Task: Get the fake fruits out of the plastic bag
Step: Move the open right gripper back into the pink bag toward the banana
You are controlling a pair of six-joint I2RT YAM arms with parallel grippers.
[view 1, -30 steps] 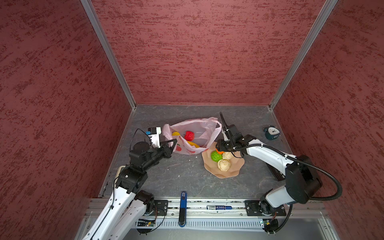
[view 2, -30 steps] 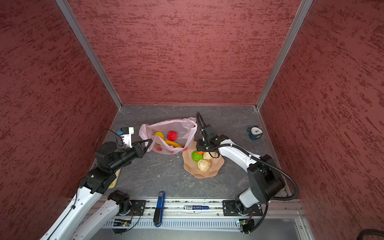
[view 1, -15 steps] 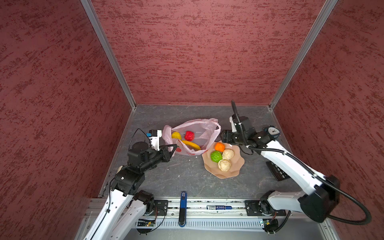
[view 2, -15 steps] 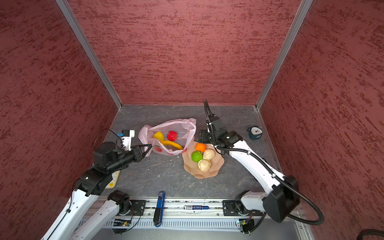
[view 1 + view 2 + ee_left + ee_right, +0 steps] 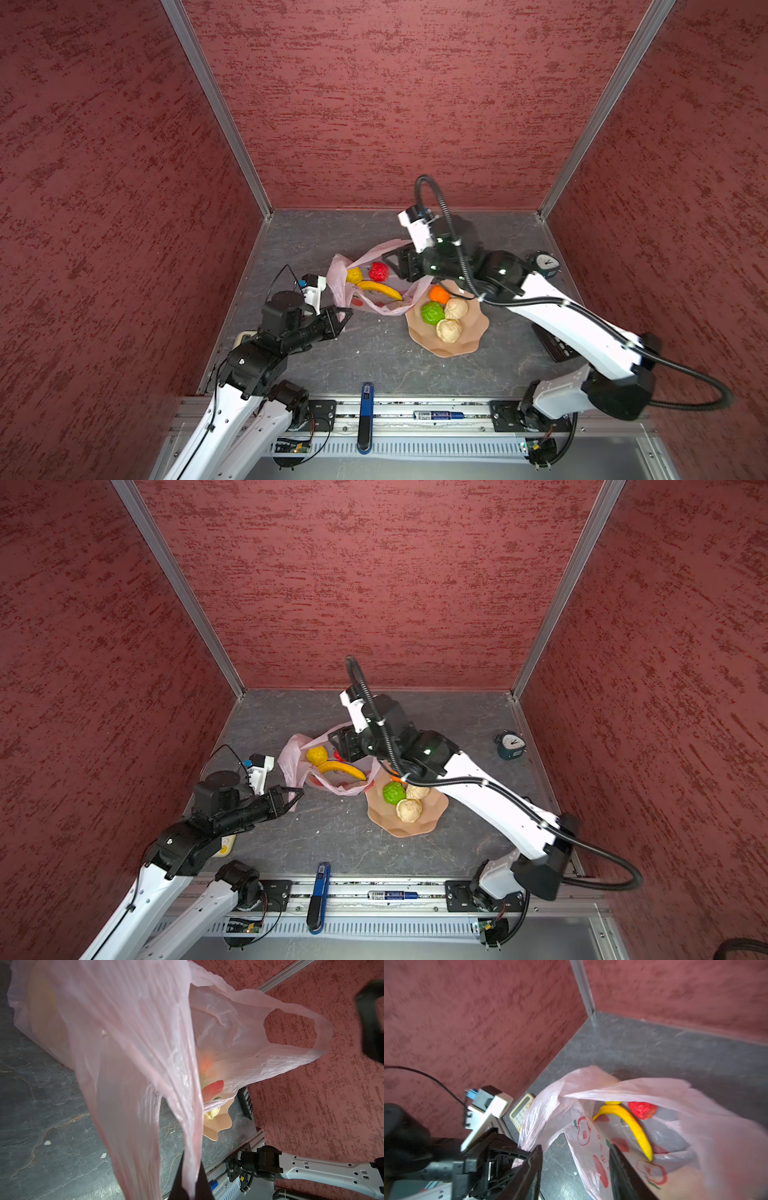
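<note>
Left hand (image 5: 347,314) stays clamped on the plastic bag (image 5: 337,279), lifting its edge off the table. Yellow ball (image 5: 354,275), banana (image 5: 380,289) and red ball (image 5: 378,272) remain inside. Right hand (image 5: 390,266), jaws apart and empty, has swung back over the bag mouth, leaving the orange ball (image 5: 439,294) on the dish (image 5: 457,347): I make it four out, three to go.

Txt on plastic bag (image 5: 591,1140) illegible

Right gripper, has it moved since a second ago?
Yes. In a top view the right gripper has swung left, off the peach dish, to the plastic bag, beside the red ball.
</note>
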